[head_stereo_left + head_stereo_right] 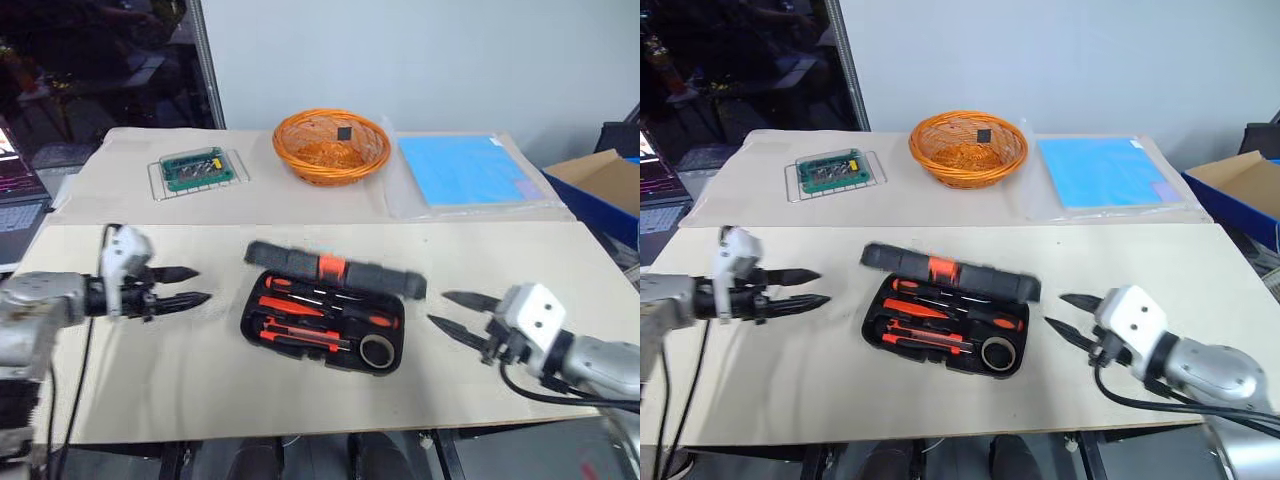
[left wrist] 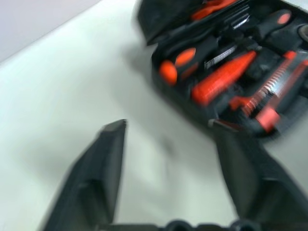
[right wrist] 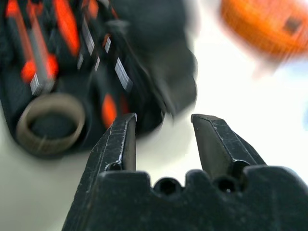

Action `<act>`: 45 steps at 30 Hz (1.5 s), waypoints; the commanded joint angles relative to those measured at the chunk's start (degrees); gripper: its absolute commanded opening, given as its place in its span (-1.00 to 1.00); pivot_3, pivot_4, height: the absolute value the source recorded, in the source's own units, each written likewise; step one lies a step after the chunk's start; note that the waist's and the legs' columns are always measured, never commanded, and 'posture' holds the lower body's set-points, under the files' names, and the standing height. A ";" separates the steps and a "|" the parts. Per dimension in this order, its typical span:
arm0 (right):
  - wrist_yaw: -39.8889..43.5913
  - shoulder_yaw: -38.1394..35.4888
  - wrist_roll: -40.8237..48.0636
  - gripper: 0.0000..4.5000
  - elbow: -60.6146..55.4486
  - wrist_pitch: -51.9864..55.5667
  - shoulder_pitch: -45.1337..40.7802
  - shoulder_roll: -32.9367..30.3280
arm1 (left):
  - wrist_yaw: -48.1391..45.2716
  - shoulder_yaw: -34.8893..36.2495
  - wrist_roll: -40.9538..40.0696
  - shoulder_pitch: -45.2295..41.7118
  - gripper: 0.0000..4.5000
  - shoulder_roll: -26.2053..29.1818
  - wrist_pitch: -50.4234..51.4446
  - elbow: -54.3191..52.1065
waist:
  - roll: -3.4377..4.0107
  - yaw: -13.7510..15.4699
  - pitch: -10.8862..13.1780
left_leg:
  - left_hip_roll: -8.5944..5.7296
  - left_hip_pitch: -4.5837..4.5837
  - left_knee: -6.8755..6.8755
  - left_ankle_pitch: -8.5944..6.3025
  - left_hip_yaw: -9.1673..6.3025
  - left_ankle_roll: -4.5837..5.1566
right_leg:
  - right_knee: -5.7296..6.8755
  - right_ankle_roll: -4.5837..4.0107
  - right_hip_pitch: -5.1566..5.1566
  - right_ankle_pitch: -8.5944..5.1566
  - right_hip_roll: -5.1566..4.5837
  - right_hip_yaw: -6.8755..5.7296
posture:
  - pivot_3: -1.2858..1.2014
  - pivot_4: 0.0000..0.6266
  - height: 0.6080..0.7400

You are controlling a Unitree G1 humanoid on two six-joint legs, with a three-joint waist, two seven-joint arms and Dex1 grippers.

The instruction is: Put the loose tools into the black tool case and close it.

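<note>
The black tool case [image 1: 250, 322] lies in the middle of the table. Its lid [image 1: 300, 262] is raised along the far side and looks blurred. Orange-and-black tools [image 1: 290, 308] lie in its recesses, and a grey tape roll [image 1: 376, 350] sits in the near right corner. My left gripper [image 1: 203, 284] hangs open to the left of the case, apart from it, pointing at it. My right gripper [image 1: 438, 308] is open to the right of the case, also clear of it. The right wrist view has the tape roll [image 3: 29, 139] just past the open right gripper [image 3: 163, 118].
At the back of the table stand an orange wicker basket [image 1: 330, 170], a green object on a wire rack [image 1: 195, 170] and a blue sheet in a clear sleeve [image 1: 465, 170]. A blue-and-cardboard box [image 1: 600, 185] sits off the right edge. A laptop [image 1: 20, 200] is at the left.
</note>
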 commanded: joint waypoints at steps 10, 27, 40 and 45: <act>0.71 16.34 16.70 -0.97 -9.81 17.21 -5.56 -6.41 | -10.03 2.36 -14.16 5.84 0.33 5.42 8.80 -22.11 | -0.19 -0.53 -0.04 | 0.10 0.12 -0.06 -0.01 0.27 -0.01 | -0.01 -0.03 -0.07 -0.03 -0.09 0.00 | 0.03 -0.52 1.00; -27.50 32.13 -12.05 -0.97 24.23 11.29 -32.24 18.06 | 5.87 -4.49 -10.86 3.52 0.33 -3.55 6.83 -30.65 | -0.28 -0.60 -0.05 | 0.03 0.17 0.05 0.02 0.26 0.00 | 0.05 -0.02 -0.07 0.15 0.03 0.05 | 0.03 -0.52 1.00; -18.65 25.06 -3.81 -0.06 12.51 24.62 -31.40 15.02 | 14.08 -18.74 2.36 -6.18 0.33 -12.74 1.56 -22.58 | -0.26 0.59 -0.04 | -0.10 -0.33 -0.01 -0.18 0.13 0.19 | -0.14 0.23 -0.24 0.50 0.05 0.04 | 0.03 -0.52 1.00; -23.53 23.41 1.54 0.76 6.50 33.53 -31.78 22.37 | 10.72 -22.89 5.80 -6.55 0.33 -13.27 -1.76 -18.48 | -0.26 -0.61 -0.04 | 0.04 -0.11 0.04 -0.14 0.08 0.17 | -0.09 0.24 -0.14 0.50 0.24 0.07 | 0.03 -0.52 1.00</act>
